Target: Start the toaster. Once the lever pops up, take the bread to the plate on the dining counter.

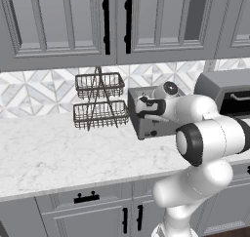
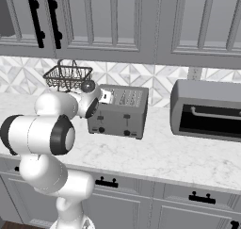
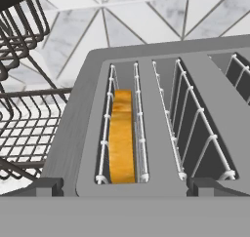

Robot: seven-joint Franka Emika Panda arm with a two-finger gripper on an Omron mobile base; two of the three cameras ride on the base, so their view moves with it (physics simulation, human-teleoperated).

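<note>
We hover our gripper (image 3: 125, 186), jaws spread wide and holding nothing, just above the toaster (image 3: 161, 128) on the marble worktop (image 1: 58, 153), where the bread (image 3: 121, 138) stands upright in one slot, beside a wire basket rack (image 1: 100, 102).

A rendered home kitchen. Grey panelled wall cupboards (image 1: 97, 21) with black bar handles hang above the gripper (image 3: 125, 185); below it a white grey-veined marble worktop (image 1: 53, 153) tops grey drawers and doors (image 2: 155, 204) with matching handles. Behind it runs a backsplash (image 2: 160, 82) of grey-and-white triangle tiles. The gripper hovers just over a grey toaster (image 2: 120, 111); a two-tier wire basket (image 1: 100, 100) stands beside that, and a grey microwave (image 2: 207, 110) sits on the toaster's other side.
</note>
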